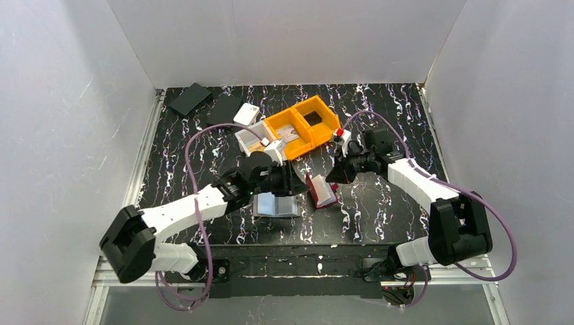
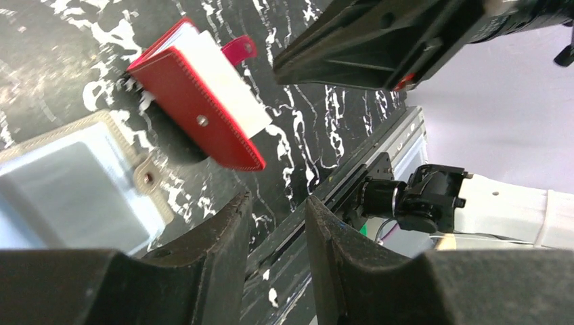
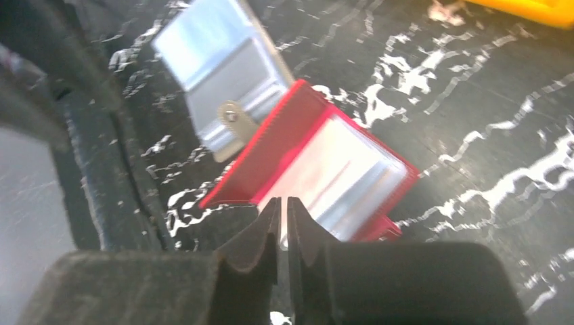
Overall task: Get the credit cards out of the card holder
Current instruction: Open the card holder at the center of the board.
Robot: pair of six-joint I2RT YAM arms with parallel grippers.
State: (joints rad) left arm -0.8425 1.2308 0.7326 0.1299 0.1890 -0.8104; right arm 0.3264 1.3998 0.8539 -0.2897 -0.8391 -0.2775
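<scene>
Black marbled tabletop [image 1: 379,203] with the red card holder [image 1: 323,193] open at centre, long axis slanting far-left to near-right, between the parted, empty left gripper [image 2: 276,203] and the pinched-together right gripper [image 3: 283,203].

No text, label, brand, number or sign legible; cover of the red card holder [image 2: 196,108] plain, contents of the orange bin [image 1: 329,115] too small to read

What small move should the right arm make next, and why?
Probably open the right claw and lower it onto the red card holder: its jaws look nearly shut with no card visible between them, while the holder lies open just beyond its tips, sleeves facing up.
</scene>
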